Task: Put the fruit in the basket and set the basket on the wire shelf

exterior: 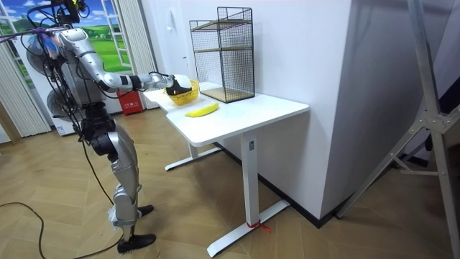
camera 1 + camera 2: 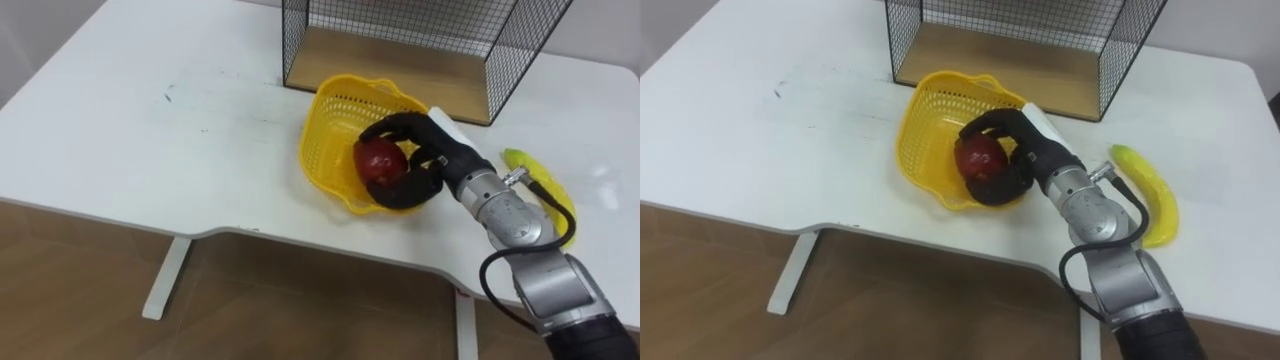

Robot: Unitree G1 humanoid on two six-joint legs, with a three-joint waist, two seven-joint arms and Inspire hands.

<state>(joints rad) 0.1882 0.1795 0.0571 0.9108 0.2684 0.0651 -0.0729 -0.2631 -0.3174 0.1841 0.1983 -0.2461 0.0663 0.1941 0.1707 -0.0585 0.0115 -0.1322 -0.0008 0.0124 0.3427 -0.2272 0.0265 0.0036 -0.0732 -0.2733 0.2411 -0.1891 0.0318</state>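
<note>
A red apple (image 2: 380, 160) is being held by the right robot hand (image 2: 425, 158) inside the mouth of the yellow basket (image 2: 325, 140). The fingers are being curled over the top of the fruit and the thumb is being kept beneath it, so the hand is being kept closed around the apple and the fruit is not yet being left to rest on the basket floor. The basket is being carried by the white surface (image 2: 150, 150), toward its near edge, just in front of the wire shelf (image 2: 420, 25). A banana (image 2: 1152, 195) is lying outside the basket, near the right edge of the surface and just beside the forearm.

Several failures are being risked, by judgement. If the fruit is being let go while it is above the basket floor, it may be bounced against the low wall and thrown out. The thumb side of the hand is lying at the near rim, so the light basket may be tipped, or dragged toward the near edge, as the hand is being drawn out. The banana may be swept toward the right edge by the forearm. Whether the rim is actually being touched cannot be told.
</note>
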